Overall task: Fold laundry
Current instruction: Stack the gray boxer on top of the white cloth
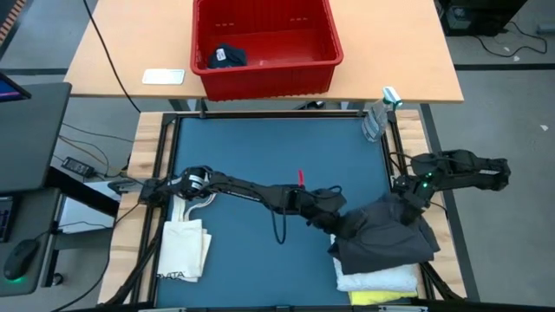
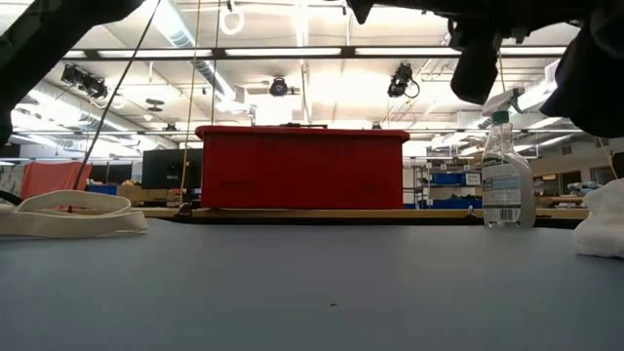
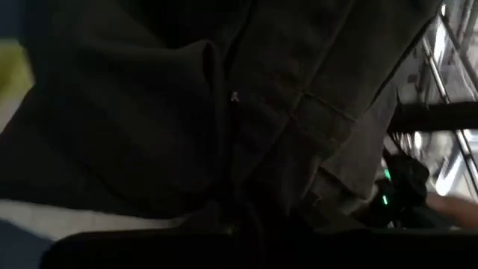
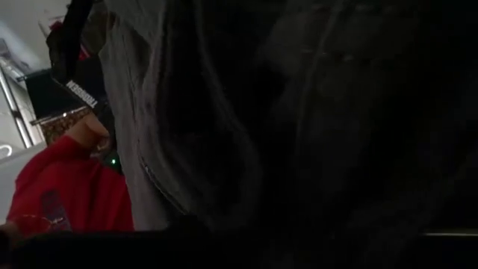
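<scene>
2 claws are recorded at the dark grey garment (image 1: 386,234), which is held up at about 4 o'clock over the blue tabletop (image 1: 260,165), above a white garment (image 1: 377,279) and a yellow garment (image 1: 381,297).

Left claw (image 1: 334,221): reached across from 9 o'clock to the garment's near-centre edge; grey cloth is bunched right against its wrist camera, and the fingers appear closed on it.

Right claw (image 1: 406,198): set at the garment's 3 o'clock corner, buried in folds; whether its fingers are closed or parting cannot be told.

1 small dark navy piece (image 1: 225,57) lies in the red bin (image 1: 264,43) at 12 o'clock. 1 cream tote bag (image 1: 184,247) lies at 8 o'clock; 1 spray bottle (image 1: 378,117) stands at 2 o'clock.

Risks, as judged:
- If only 1 corner is truly held, the grey garment may sag or twist while held up, spoiling the fold.
- The white and yellow pieces beneath may be dragged along and disarranged, if the grey cloth held above them is lowered onto them.
- Cloth may be pulled over the tabletop's 4 o'clock edge, the pile being close to it.
</scene>
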